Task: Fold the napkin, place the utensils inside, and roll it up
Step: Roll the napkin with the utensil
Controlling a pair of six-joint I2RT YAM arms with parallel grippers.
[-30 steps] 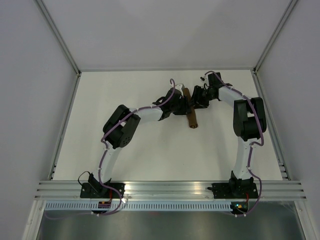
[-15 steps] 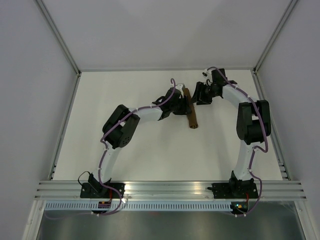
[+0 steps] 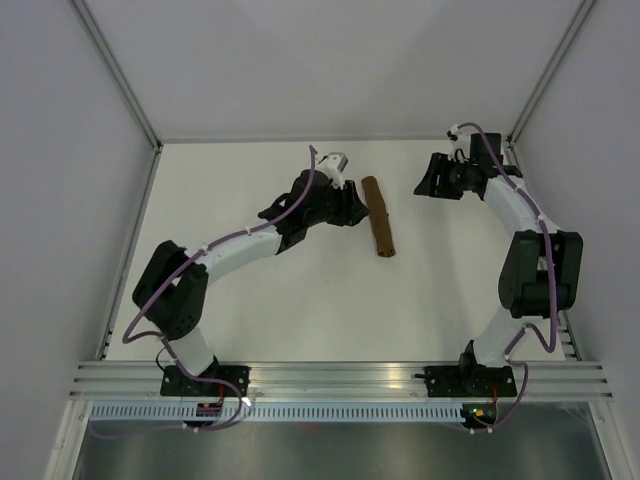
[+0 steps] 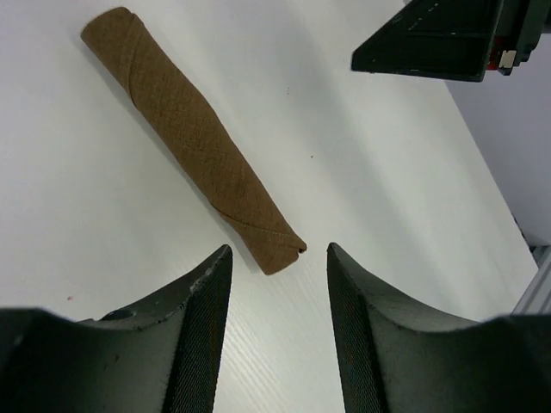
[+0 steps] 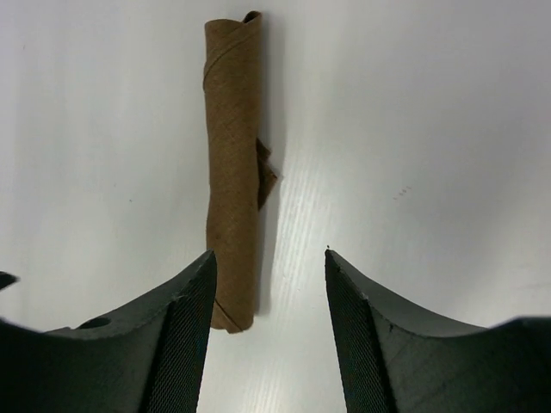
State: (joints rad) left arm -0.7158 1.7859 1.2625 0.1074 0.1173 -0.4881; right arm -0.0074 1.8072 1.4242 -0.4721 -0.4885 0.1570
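The brown napkin (image 3: 379, 216) lies rolled into a tight tube on the white table, alone. It also shows in the left wrist view (image 4: 193, 138) and the right wrist view (image 5: 232, 168), where a small corner flap sticks out at its side. The knife is hidden. My left gripper (image 3: 352, 208) is open and empty, just left of the roll, clear of it (image 4: 278, 258). My right gripper (image 3: 428, 186) is open and empty, to the right of the roll's far end (image 5: 269, 262).
The white table (image 3: 300, 300) is walled by grey panels with metal rails at the left, right and back. The right gripper's body shows at the top right of the left wrist view (image 4: 430, 39).
Both grippers have let go of the roll and pulled away, the left one to the left, the right one to the back right. The roll stays in place.
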